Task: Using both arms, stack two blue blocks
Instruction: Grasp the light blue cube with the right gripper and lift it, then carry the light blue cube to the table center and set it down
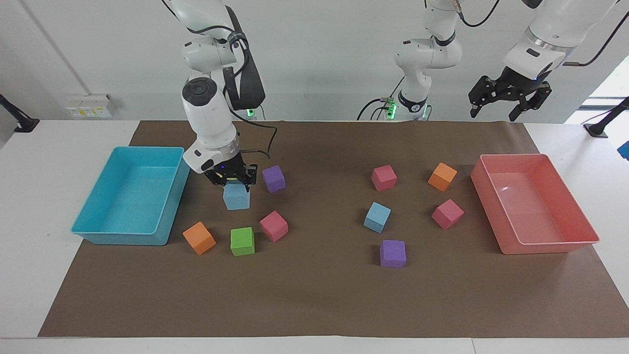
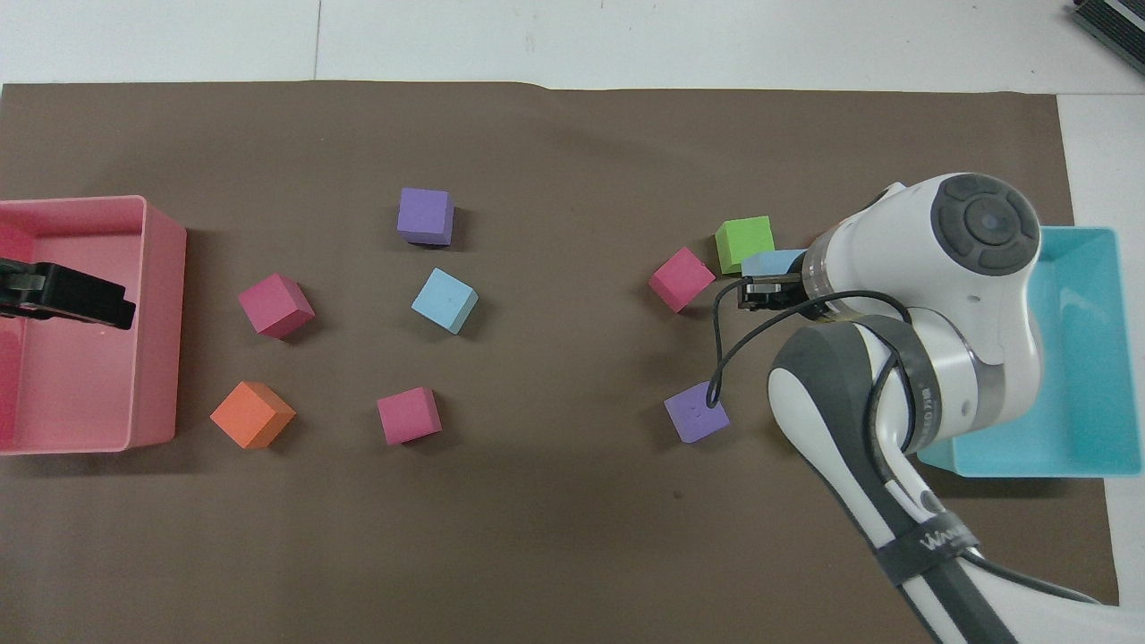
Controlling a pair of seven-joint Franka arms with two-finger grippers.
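Toward the right arm's end of the brown mat (image 1: 314, 295), seen from across the table, the right gripper (image 1: 236, 183) has its fingers clamped on the top of one blue block (image 1: 236, 197), which hangs well above the mat beside the turquoise tray (image 1: 167, 206), with a purple cube (image 1: 273, 178) close by and a green cube (image 1: 242, 241), a pink cube (image 1: 273, 226) and an orange cube (image 1: 199, 238) farther from the robots. A second blue block (image 1: 377, 217) rests on the mat near the middle, among other pink, orange and purple cubes. High over the left arm's end, above the mat's edge close to the pink tray (image 1: 580, 216), the left gripper (image 1: 508, 105) waits with its jaws spread wide and nothing between them. From overhead, the right arm covers most of the held blue block (image 2: 771, 262), only a corner showing beside the green cube (image 2: 744, 243); the free blue block (image 2: 445, 300) lies well apart toward the left arm's end, and the left gripper (image 2: 112, 309) shows over the pink tray (image 2: 165, 268).
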